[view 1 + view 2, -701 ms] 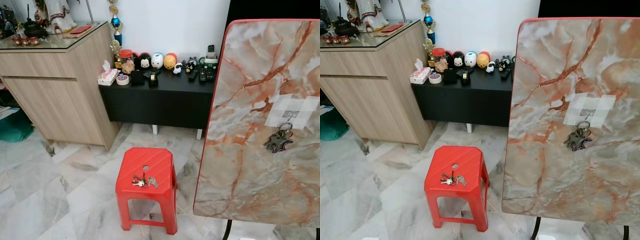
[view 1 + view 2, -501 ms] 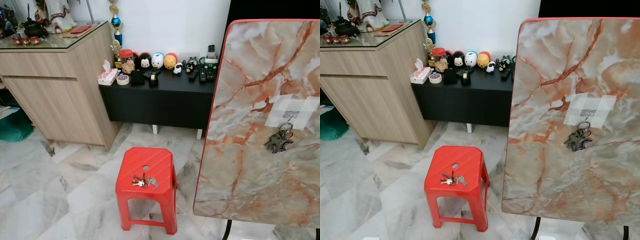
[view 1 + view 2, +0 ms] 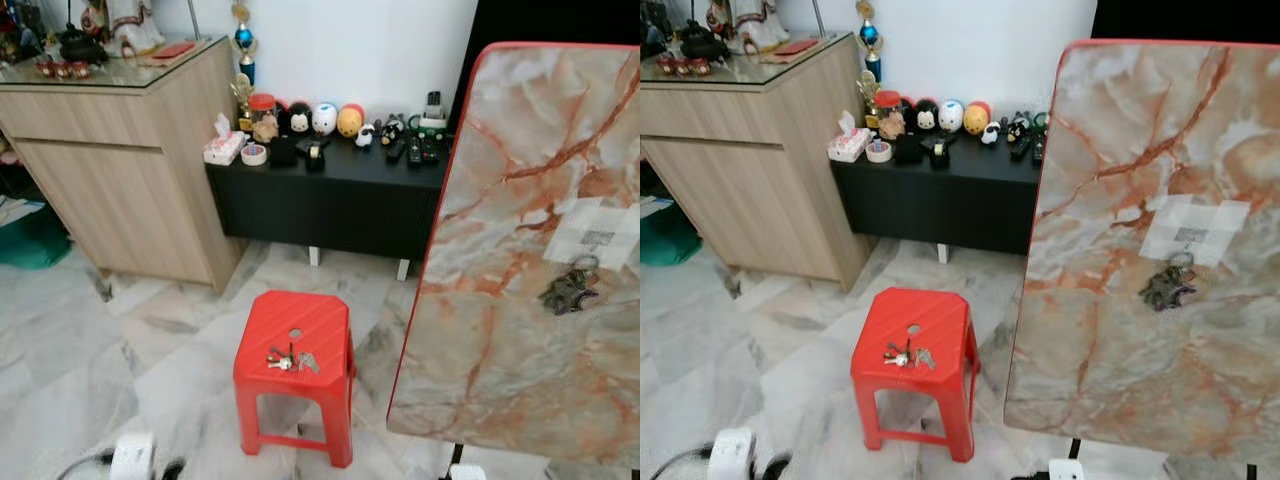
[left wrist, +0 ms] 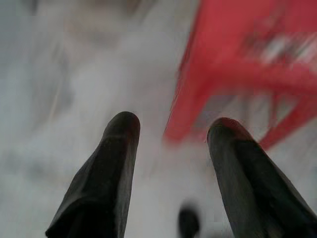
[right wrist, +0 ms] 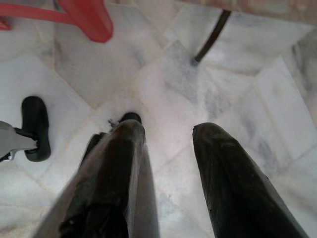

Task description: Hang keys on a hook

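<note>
A bunch of keys (image 3: 289, 360) lies on top of a red plastic stool (image 3: 300, 320) on the marble floor. To the right stands an upright marble-patterned board (image 3: 520, 340) with a red edge. On it, a second key bunch (image 3: 568, 291) hangs from a hook under a patch of white tape (image 3: 598, 232). My left gripper (image 4: 173, 128) hangs low beside the stool, open, with nothing between its fingers. My right gripper (image 5: 171, 131) points down at the floor near the board's black leg (image 5: 210, 37), open and holding nothing.
A light wooden cabinet (image 3: 120, 170) stands at the back left. Next to it is a low black cabinet (image 3: 320, 200) with toys, tape and remotes on top. Open marble floor (image 3: 80, 350) lies to the left of the stool.
The whole picture has shifted a little, so the camera moved; white parts now show at the bottom edge. The keys, stool and board stay in place.
</note>
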You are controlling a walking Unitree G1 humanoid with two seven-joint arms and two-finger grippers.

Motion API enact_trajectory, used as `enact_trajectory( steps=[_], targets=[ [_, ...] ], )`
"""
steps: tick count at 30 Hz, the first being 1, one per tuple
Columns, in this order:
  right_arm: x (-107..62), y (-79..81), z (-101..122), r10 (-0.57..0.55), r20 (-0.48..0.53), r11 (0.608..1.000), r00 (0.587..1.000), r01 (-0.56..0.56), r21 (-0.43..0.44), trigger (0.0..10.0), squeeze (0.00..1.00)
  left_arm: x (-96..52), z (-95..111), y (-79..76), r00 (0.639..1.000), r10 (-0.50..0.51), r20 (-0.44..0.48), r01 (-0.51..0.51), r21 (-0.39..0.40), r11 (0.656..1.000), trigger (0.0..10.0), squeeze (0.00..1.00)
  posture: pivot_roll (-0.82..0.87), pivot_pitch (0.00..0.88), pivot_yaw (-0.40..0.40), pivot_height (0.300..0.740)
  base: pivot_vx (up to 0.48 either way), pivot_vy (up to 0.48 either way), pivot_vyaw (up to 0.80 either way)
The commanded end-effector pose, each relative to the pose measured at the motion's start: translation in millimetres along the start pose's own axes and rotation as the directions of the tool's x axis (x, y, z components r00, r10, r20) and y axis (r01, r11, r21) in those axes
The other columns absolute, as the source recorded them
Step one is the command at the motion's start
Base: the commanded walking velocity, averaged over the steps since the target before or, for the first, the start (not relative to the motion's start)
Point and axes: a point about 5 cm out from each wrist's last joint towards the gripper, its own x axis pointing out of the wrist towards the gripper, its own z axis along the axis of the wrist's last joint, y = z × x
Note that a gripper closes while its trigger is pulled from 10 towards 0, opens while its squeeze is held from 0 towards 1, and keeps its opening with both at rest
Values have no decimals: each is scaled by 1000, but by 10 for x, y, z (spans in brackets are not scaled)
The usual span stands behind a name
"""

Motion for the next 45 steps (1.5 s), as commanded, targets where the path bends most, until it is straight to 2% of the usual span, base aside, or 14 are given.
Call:
enact_trajectory(
  steps=[1, 4, 6, 7, 9, 12, 15, 18, 24, 26, 29, 36, 38, 45],
  targets=[
    [2, 9, 14, -2, -1, 1000, 1000, 2, -5, 10000, 0, 140, 338, -174, 990, -43, 136, 37, 53, 998, 10000, 0, 23, 0, -26, 740, 0, 0, 0],
    [3, 21, 23, -2, -1, 1000, 1000, 2, -7, 10000, 0, 198, 723, -410, 937, -133, 322, 106, 99, 989, 10000, 0, 33, 0, -26, 740, 0, 0, 0],
    [3, 0, 22, -5, -2, 1000, 1000, 5, -8, 10000, 0, 181, 781, -436, 919, -159, 360, 126, 112, 986, 10000, 0, 33, 0, -26, 740, 0, 0, 0],
    [2, -33, 18, -8, -8, 1000, 1000, 7, -17, 10000, 0, 125, 834, -481, 888, -222, 402, 153, 196, 969, 10000, 0, 37, 0, -25, 740, 0, 0, 0],
    [2, -38, 19, -9, -10, 1000, 1000, 9, -20, 10000, 0, 51, 834, -494, 866, -272, 420, 172, 260, 950, 10000, 0, 28, 0, -21, 740, 0, 0, 0],
    [1, -48, 20, -13, -8, 1000, 1000, 12, -16, 10000, 0, -145, 897, -475, 826, -285, 486, 163, 278, 947, 10000, 0, 21, 0, -12, 740, 0, 0, 0],
    [0, -60, 14, -17, -8, 1000, 1000, 16, -13, 10000, 0, -275, 903, -475, 820, -285, 497, 155, 286, 945, 10000, 0, 30, 0, -12, 740, 0, 0, 0],
    [0, -68, 7, -23, -12, 1000, 1000, 23, -18, 10000, 0, -310, 834, -444, 848, -263, 460, 144, 278, 950, 10000, 0, 39, 0, -14, 740, 0, 0, 0],
    [2, -48, 29, -21, -8, 999, 1000, 21, -25, 10000, 0, -28, 488, -214, 959, -179, 220, 128, 228, 965, 10000, 0, 40, 0, -15, 740, 0, 0, 0],
    [2, -48, 29, -21, -8, 999, 1000, 21, -25, 10000, 0, -29, 489, -214, 959, -179, 220, 128, 228, 965, 10000, 0, 40, 0, -15, 740, 0, 0, 0],
    [4, -36, 48, -26, 1, 1000, 1000, 26, -15, 10000, 0, 58, 216, -304, 979, -206, 16, 196, 239, 951, 10000, 0, 10, 0, 15, 740, 0, 0, 0],
    [4, -14, 41, -31, 0, 999, 1000, 31, 8, 10000, 0, 9, -189, -229, 971, -88, -222, 124, 155, 980, 10000, 0, -10, 0, 35, 740, 0, 0, 0],
    [5, -1, 37, -28, -4, 1000, 1000, 28, -4, 10000, 0, -29, -287, -238, 958, -80, -275, 134, 181, 974, 10000, 0, -22, 0, 38, 740, 0, 0, 0],
    [5, -31, 57, -37, 6, 999, 999, 37, 17, 10000, 0, -77, -394, -271, 951, -51, -304, 105, 163, 981, 10000, 0, -19, 0, 26, 740, 0, 0, 0]
  ],
)
